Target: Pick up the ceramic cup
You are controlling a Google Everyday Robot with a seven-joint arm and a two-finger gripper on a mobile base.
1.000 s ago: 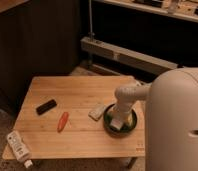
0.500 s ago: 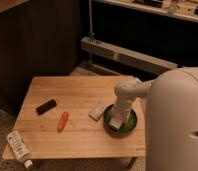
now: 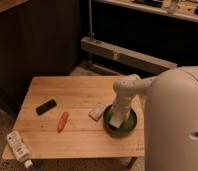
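Note:
A green bowl (image 3: pixel 128 125) stands on the right part of the wooden table (image 3: pixel 72 90). My gripper (image 3: pixel 117 119) reaches down from the white arm (image 3: pixel 125 92) into the bowl. A whitish shape sits at the gripper inside the bowl. It may be the ceramic cup, but I cannot tell it apart from the gripper. No other plain white cup shows anywhere on the table.
A small flat whitish block (image 3: pixel 97 111) lies just left of the bowl. An orange carrot-like piece (image 3: pixel 63 121) and a black object (image 3: pixel 45 106) lie further left. A white labelled bottle (image 3: pixel 18 147) lies at the front left corner. My white body (image 3: pixel 177 125) fills the right side.
The arm has shifted only slightly above the bowl. The gripper stays in the bowl, and the things on the table have not moved.

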